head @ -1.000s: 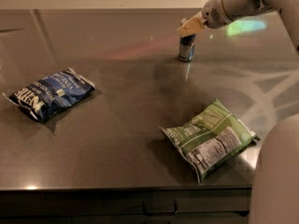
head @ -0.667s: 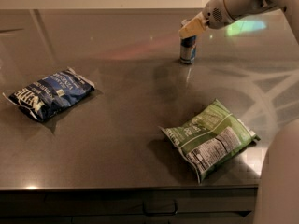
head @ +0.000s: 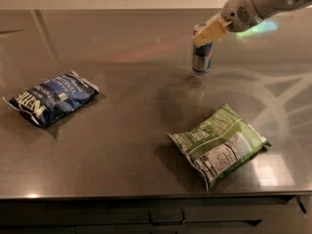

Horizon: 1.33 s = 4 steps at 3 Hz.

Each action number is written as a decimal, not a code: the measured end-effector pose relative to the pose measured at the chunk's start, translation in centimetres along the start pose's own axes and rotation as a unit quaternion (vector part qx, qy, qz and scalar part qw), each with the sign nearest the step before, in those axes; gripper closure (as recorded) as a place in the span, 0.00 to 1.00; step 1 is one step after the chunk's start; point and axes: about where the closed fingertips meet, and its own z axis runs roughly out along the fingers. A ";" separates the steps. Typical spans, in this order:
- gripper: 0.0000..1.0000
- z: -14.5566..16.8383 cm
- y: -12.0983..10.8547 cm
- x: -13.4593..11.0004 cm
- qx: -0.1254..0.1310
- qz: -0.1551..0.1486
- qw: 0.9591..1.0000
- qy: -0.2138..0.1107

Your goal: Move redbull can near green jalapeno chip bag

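The redbull can (head: 201,58) is held upright just above the back right of the dark steel table (head: 136,130); its blue and silver side shows. My gripper (head: 208,33) comes in from the upper right, and its cream fingers (head: 210,31) close around the can's upper part. The green jalapeno chip bag (head: 219,145) lies flat at the front right, label panel up, about a can's height and a half nearer to me than the can. The can's top shows above the fingers.
A dark blue chip bag (head: 51,97) lies at the left of the table. The table's front edge (head: 146,197) runs along the bottom, with drawers below it. My arm's white housing (head: 263,1) reaches over the back right corner.
The gripper and the can together have shifted a little to the right and toward the front, closer to the green bag. Both bags have stayed put.
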 end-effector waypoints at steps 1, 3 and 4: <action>1.00 -2.0 4.1 1.2 -0.046 -0.008 0.999 -0.004; 1.00 -3.5 10.2 3.5 -0.118 -0.036 0.992 -0.033; 1.00 -3.4 11.8 4.2 -0.142 -0.053 0.988 -0.040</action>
